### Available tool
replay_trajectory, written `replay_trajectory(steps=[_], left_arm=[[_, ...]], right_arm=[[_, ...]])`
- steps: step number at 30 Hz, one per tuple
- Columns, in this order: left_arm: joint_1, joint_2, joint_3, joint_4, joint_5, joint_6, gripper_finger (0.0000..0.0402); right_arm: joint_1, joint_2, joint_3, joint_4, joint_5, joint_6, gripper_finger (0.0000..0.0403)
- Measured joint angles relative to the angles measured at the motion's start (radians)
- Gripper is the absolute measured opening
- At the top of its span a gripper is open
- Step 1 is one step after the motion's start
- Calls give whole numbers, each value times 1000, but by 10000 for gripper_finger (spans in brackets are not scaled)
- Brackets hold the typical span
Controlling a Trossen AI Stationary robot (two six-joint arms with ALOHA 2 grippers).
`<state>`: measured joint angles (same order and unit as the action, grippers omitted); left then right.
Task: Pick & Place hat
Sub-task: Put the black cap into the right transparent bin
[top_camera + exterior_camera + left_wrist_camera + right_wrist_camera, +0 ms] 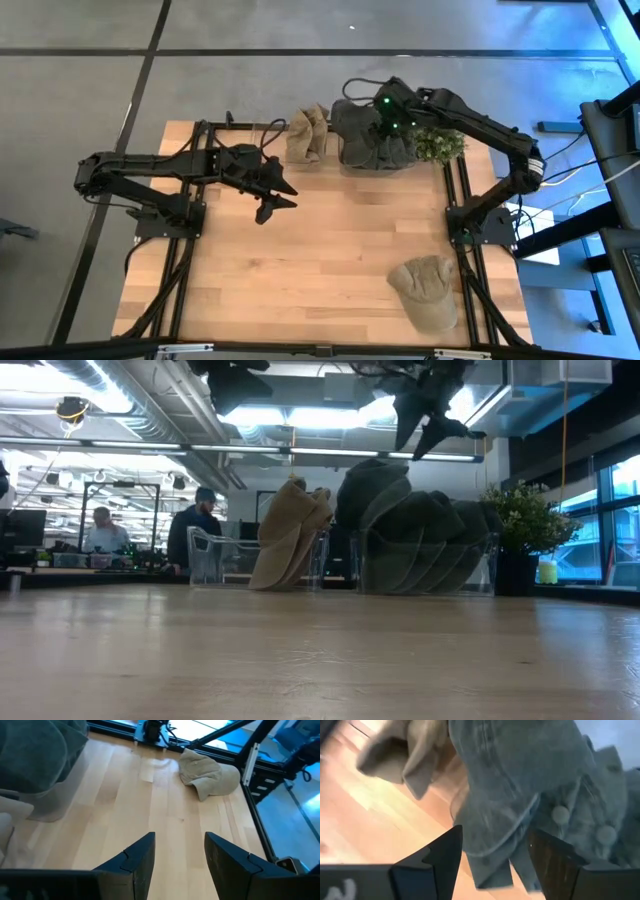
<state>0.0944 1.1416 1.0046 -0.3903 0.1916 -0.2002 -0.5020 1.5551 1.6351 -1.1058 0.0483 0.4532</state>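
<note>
From above, my right gripper (385, 120) hangs over the grey caps (372, 140) at the table's far edge; my left gripper (275, 195) waits, fingers spread, mid-table. A tan cap (425, 290) lies near right. At table level, tan hats (290, 535) stand left of the grey stack. Right wrist: fingers spread, empty, just above grey caps (520, 785).

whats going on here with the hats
The right pincer hangs open over the stack of dark grey hats in the clear bin at the table's far edge, holding nothing yet. The left pincer waits open over mid-table. Tan hats stand beside the bin; one tan hat lies near the front right.
</note>
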Motion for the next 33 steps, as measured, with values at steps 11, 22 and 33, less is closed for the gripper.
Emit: replay_trajectory(steps=[11, 22, 33], left_arm=[[-70, 0, 0, -2, -127, -49, 166], [-74, 0, 0, 30, -159, -78, 166], [-74, 0, 0, 30, -159, -94, 166]], right_arm=[[-59, -117, -292, 247, -103, -14, 177], [-127, -126, -351, 454, -180, -51, 159], [-130, -79, -351, 468, -235, -102, 129]])
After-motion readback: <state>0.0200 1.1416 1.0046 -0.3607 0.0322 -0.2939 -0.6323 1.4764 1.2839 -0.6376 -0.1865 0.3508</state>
